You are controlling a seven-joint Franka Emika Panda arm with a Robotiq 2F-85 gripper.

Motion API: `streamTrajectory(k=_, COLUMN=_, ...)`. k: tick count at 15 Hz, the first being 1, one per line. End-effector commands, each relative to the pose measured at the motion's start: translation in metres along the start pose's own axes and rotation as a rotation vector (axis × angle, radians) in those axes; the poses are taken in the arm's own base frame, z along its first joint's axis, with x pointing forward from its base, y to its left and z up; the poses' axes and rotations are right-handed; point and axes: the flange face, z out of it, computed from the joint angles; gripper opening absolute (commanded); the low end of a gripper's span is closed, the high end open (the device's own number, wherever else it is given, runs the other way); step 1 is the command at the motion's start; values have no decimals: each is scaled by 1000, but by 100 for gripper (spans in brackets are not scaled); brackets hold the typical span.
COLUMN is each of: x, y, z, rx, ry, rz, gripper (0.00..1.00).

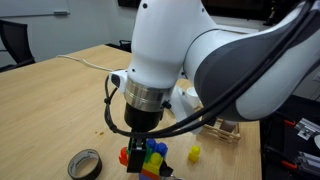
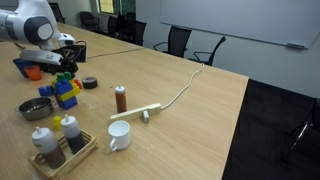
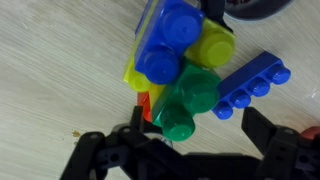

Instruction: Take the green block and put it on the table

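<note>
The green block (image 3: 185,105) sits on top of a small pile of blue (image 3: 165,45), yellow (image 3: 212,45) and red blocks on the wooden table. A longer blue block (image 3: 250,85) lies against the pile. My gripper (image 3: 200,135) is open, with one dark finger on each side of the green block and not touching it. In both exterior views the gripper (image 1: 140,135) (image 2: 65,66) hangs straight down just above the pile (image 1: 150,158) (image 2: 66,92). The arm hides much of the pile in an exterior view.
A tape roll (image 1: 85,163) (image 2: 90,83) and a loose yellow block (image 1: 194,153) lie near the pile. A metal bowl (image 2: 37,108), brown bottle (image 2: 121,98), white mug (image 2: 119,136), wooden tray with bottles (image 2: 62,145) and a white cable (image 2: 185,85) are on the table.
</note>
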Motion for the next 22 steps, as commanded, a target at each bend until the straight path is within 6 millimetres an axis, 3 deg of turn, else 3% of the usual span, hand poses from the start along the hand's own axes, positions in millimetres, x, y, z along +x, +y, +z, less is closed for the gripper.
streamTrajectory(k=1, x=6, y=0, z=0, rx=-21, ry=28, rz=6, gripper=100)
streamTrajectory(k=2, x=7, y=1, z=-1, rx=-24, ry=32, rz=3, gripper=100)
streamTrajectory(k=4, x=7, y=2, z=-1, rx=-30, ry=41, rz=3, gripper=74)
streamTrajectory(k=13, x=7, y=7, z=0, rx=-39, ry=44, rz=19, gripper=11)
streamTrajectory(k=22, x=7, y=9, z=-1, rx=-44, ry=47, rz=26, gripper=10)
